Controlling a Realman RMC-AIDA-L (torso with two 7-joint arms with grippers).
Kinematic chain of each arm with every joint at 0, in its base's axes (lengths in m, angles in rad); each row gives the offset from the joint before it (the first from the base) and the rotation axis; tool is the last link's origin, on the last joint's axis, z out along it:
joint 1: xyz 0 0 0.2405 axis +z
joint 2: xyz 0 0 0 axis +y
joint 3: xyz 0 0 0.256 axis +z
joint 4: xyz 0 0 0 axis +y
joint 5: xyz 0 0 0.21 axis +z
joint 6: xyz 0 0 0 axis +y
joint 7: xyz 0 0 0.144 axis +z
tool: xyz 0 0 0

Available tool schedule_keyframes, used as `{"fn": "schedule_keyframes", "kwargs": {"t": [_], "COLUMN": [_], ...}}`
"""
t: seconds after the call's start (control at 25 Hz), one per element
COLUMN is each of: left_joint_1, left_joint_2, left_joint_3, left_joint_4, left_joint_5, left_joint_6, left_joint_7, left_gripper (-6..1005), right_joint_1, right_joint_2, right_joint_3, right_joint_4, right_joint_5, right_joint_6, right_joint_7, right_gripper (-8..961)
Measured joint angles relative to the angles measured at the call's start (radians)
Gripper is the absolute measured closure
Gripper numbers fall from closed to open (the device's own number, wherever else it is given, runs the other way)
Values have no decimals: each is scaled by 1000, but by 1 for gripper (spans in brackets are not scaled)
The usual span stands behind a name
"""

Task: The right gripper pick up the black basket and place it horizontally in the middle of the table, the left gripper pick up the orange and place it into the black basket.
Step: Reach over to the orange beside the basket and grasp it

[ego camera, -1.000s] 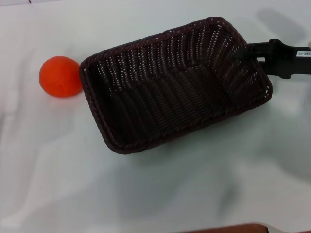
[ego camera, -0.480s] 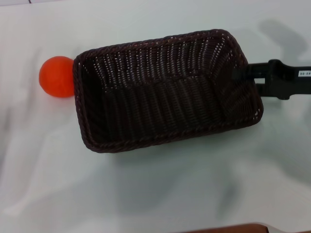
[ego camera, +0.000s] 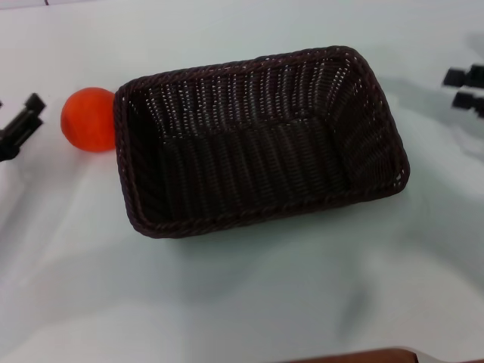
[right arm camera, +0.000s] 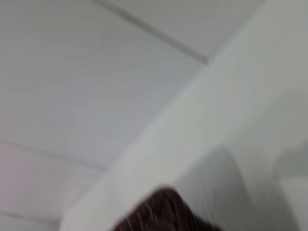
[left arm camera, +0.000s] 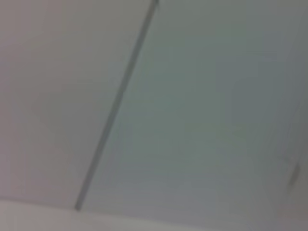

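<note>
Basket set down, orange next

The basket (ego camera: 257, 140) lies lengthwise mid-desk (ego camera: 242, 302). My right pincer (ego camera: 463, 88) hangs at 3 o'clock, well clear of it, fingers apart and empty. My left pincer (ego camera: 17, 125) sits at 9 o'clock near the orange (ego camera: 88, 119); I cannot tell its opening. The orange touches the basket's left rim, so a finger may well strike the wicker, shove the basket, or set the fruit rolling.

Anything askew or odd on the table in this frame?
The black basket sits slightly tilted rather than square, and its left rim looks pressed against the orange, crowding it. The left hand is nearby; the right hand is open, clear of the basket. Nothing is damaged.
</note>
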Motion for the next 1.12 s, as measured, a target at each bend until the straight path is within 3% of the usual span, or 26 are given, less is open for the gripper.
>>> {"fn": "schedule_keyframes", "kwargs": {"t": [0.12,0.52,0.84,1.12], "left_joint_1": [-36,-142,-150,-124], "left_joint_2": [0,-18,-9,-10], "left_joint_3": [3,31,35,30], "left_joint_4": [-11,-46,-51,-91], "left_joint_5": [51,179,218,219], "left_joint_6": [74,322,351,358], "left_joint_7": [-13,-59,-89,-92], "left_gripper": [168,193,214,481], "right_joint_1": [5,3,6,7], "right_joint_2": [0,10,0,0], "right_joint_3": [70,103,190,201], "right_joint_4": [6,64,154,182], "right_joint_5": [40,130,136,137], "right_joint_6": [24,21,12,-1], "right_joint_7": [-56,-191,-261,-280], "right_gripper": [344,346,347,349]}}
